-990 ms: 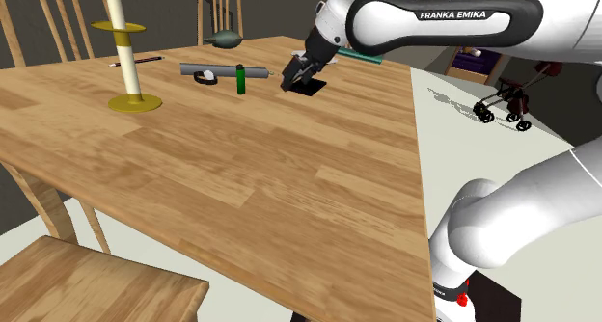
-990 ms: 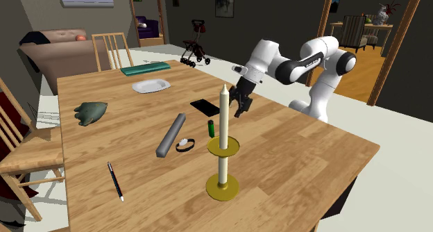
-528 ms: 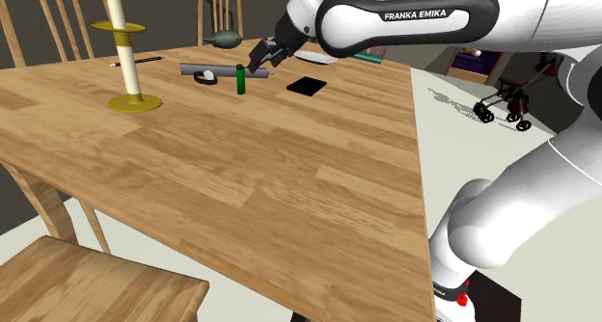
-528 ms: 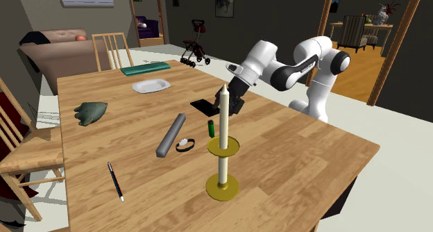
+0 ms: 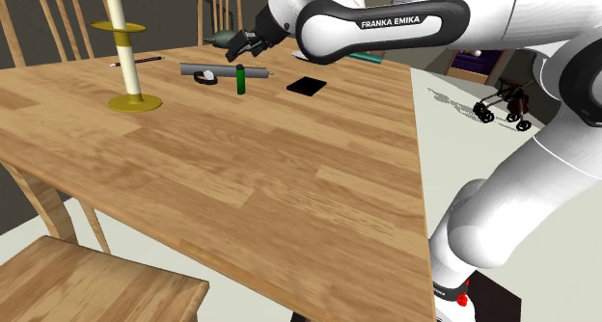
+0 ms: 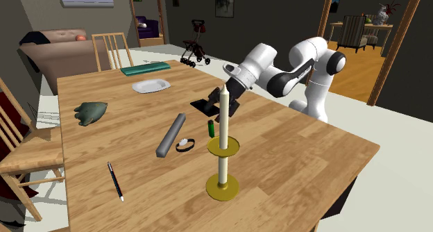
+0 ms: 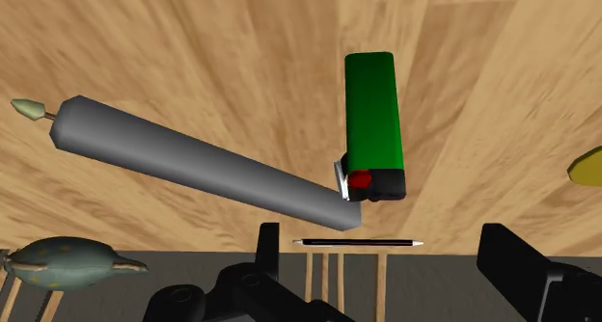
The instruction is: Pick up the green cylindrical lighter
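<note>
the green lighter (image 5: 240, 79) (black cap, red button on top) stands upright on the table (image 5: 289, 175), just beside a grey tube (image 5: 224, 69). the jaws hang above it, spread apart and clasping nothing.

The worktop (image 5: 289, 175) has one green lighter (image 7: 374, 127), one grey tube (image 7: 193, 161), one tall candle (image 6: 223, 137), one pen (image 6: 115, 180), one black phone (image 5: 307, 86) and one white plate (image 6: 151, 85).
</note>
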Controlling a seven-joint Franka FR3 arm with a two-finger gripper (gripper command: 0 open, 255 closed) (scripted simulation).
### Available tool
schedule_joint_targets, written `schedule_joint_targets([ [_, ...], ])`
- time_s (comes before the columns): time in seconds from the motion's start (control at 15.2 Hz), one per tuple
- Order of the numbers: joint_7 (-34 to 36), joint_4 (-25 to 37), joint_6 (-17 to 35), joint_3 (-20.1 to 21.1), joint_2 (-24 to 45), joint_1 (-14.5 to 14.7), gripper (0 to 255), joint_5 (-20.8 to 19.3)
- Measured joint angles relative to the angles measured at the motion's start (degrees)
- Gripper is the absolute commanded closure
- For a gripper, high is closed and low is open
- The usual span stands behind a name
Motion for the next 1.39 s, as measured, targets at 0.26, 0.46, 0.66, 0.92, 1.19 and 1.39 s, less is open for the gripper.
schedule_joint_targets([
  [0.26,0.8,-2.5,3.1,0.3,0.6,-0.3,0,-0.8],
  [0.46,0.8,-3.4,4.0,0.2,0.5,-0.3,255,-0.9],
  [0.66,0.9,-3.4,4.1,0.2,0.5,-0.3,255,-0.9],
  [0.92,0.8,-3.4,4.2,0.2,0.5,-0.3,255,-0.9],
  [1.19,0.7,-2.7,3.3,0.2,0.4,-0.2,255,-0.7],
  [1.39,0.1,-0.8,1.1,0.0,0.2,-0.1,255,-0.2],
])
